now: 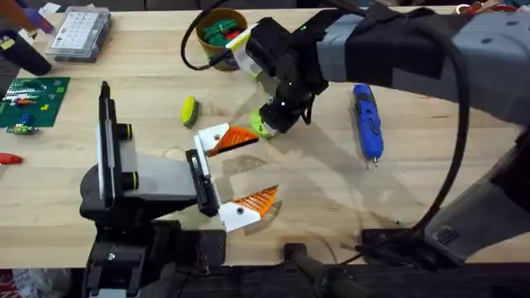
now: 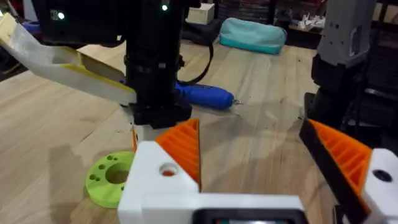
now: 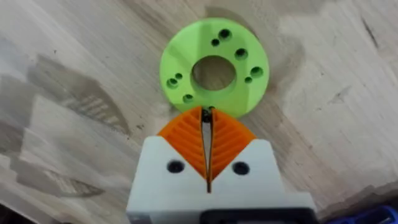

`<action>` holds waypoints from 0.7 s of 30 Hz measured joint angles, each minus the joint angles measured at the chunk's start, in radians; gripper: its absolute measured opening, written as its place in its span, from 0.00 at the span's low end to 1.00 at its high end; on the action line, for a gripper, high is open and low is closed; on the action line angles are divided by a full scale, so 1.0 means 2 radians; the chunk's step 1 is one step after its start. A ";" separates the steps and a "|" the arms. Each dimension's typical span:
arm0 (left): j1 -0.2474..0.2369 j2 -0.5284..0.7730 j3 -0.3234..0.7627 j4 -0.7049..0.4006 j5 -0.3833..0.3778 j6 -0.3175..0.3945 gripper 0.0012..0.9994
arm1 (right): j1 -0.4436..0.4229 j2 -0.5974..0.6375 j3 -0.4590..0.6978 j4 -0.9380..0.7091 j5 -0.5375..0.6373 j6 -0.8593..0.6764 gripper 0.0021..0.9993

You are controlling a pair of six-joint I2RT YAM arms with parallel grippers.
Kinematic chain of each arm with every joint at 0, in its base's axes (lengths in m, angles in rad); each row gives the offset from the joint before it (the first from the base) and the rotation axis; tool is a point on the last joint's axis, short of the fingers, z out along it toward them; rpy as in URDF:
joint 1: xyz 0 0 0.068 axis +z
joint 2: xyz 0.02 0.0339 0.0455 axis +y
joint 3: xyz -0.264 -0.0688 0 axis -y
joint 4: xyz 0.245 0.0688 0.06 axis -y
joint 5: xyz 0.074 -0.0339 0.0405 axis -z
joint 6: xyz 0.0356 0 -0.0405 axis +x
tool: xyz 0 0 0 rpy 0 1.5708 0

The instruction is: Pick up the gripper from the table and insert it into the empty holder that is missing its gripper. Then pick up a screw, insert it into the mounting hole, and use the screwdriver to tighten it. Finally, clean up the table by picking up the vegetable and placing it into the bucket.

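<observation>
Two arms converge on the lime-green disc [image 3: 214,74] at mid-tabletop [image 1: 331,199]. The right jaws are pinched together, orange pads meeting at the disc's rim. A dark speck shows at their tips, but whether it is a screw cannot be told. The left jaws stand wide apart and empty, just beside the disc.

The screw step appears to be in hand. The next move likely calls for lining the tips over one of the disc's small holes, then fetching the screwdriver [image 1: 367,122], which lies untouched well to the right.

The vegetable [image 1: 189,110] still lies on the wood left of the disc. The bucket [image 1: 232,15] waits at the far edge for the cleanup.
</observation>
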 joint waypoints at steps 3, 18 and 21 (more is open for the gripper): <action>0.000 0.000 0.000 0.000 0.000 0.000 0.99 | 0.000 0.000 0.000 0.000 0.000 0.000 0.00; 0.000 0.000 0.000 0.000 0.000 0.000 0.99 | 0.000 -0.001 0.000 0.000 0.000 0.000 0.00; 0.000 0.000 0.000 0.000 0.000 0.000 0.99 | 0.000 -0.010 0.000 0.001 0.000 0.000 0.00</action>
